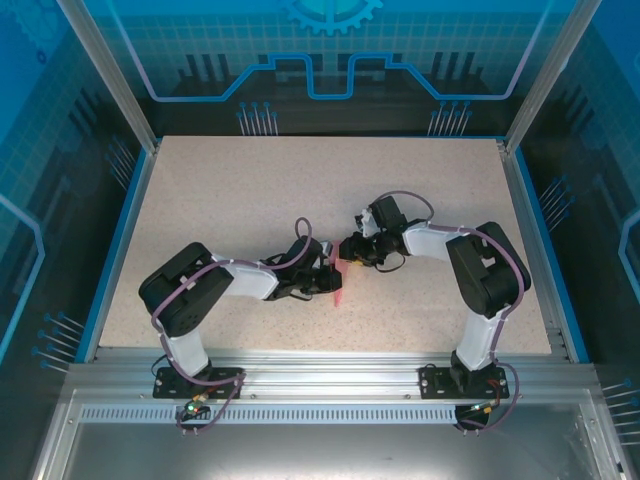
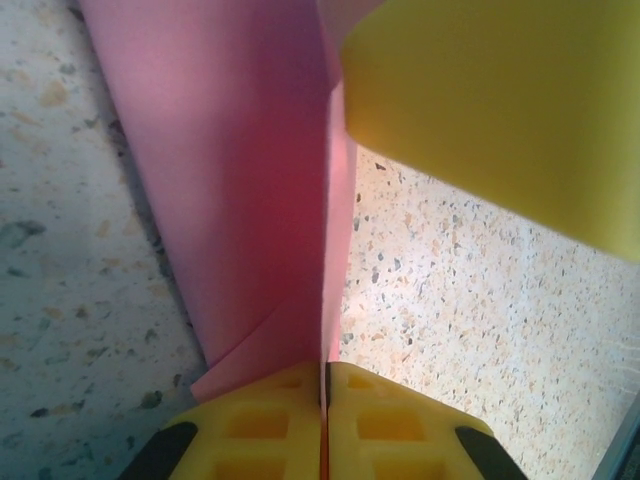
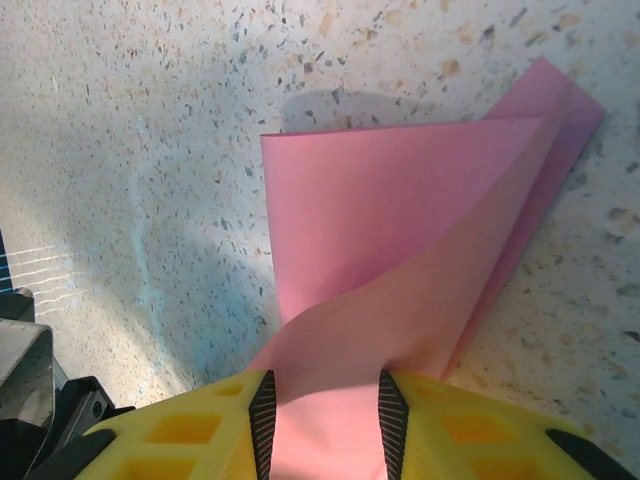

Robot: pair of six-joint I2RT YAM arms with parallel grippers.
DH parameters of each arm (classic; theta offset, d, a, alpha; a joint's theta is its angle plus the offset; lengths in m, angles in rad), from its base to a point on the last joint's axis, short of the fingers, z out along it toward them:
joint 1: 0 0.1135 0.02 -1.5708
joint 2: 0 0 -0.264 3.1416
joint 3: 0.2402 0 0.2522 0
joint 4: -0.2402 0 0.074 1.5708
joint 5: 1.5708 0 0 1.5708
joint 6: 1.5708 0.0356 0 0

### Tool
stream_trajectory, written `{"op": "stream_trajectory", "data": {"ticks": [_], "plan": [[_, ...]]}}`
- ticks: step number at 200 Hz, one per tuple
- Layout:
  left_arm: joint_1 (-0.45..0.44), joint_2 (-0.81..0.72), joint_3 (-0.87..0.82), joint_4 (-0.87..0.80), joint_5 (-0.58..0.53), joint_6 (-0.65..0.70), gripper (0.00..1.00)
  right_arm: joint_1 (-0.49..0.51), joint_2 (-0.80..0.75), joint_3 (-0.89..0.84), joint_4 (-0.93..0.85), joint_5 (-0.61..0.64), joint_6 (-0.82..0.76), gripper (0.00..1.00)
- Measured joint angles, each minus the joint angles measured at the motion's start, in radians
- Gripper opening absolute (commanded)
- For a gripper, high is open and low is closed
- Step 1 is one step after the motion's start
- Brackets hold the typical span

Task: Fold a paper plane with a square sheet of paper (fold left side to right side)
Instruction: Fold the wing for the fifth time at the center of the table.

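**A:** Where is the pink paper sheet (image 3: 400, 200)?

**B:** On the speckled worktop (image 1: 250, 190), about the middle and a little toward the near edge, right where the two arms meet. From above, a small pink strip of it shows beneath the two hands.

**A:** Is it lying flat?

**B:** No, it is partly folded. In the right wrist view one layer lies flat on the worktop with a straight upper edge. A second layer curls up off it, joined along a crease running out to the far right corner.

**A:** What about the left hand (image 2: 325, 385)?

**B:** Clenched on the paper. Its two yellow fingertips are pressed together with the thin sheet caught in the seam between them. From there the paper rises as an upright wall, and one side falls away to the left onto the worktop.

**A:** And the right hand (image 3: 327, 415)?

**B:** Its fingers stand apart, released rather than clamped. The raised flap runs through the gap between the black pads (image 3: 262, 420). I can't tell whether either pad touches it.

**A:** How near are the two hands?

**B:** Close. In the left wrist view, one yellow finger (image 2: 500, 110) of the right hand hangs just beside the upright paper, on its right.
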Motion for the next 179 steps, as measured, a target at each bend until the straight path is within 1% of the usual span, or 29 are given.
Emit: {"op": "stream_trajectory", "data": {"ticks": [38,71,121,144,179], "plan": [[0.001,0.000,-0.005,0.013,0.000,-0.005,0.11,0.004,0.000,0.000,0.000,0.005,0.000,0.36],[0.001,0.000,-0.005,0.018,0.007,-0.010,0.20,0.005,0.015,0.003,0.001,0.005,0.000,0.36],[0.001,-0.011,-0.005,0.011,0.014,-0.012,0.24,0.005,0.023,0.004,0.001,0.008,0.000,0.36],[0.001,-0.029,-0.012,-0.008,0.014,-0.012,0.31,0.005,0.025,0.004,0.001,0.008,0.000,0.36],[0.011,-0.092,-0.022,-0.050,0.012,-0.004,0.35,0.005,0.028,0.010,0.000,0.008,0.000,0.36]]}}
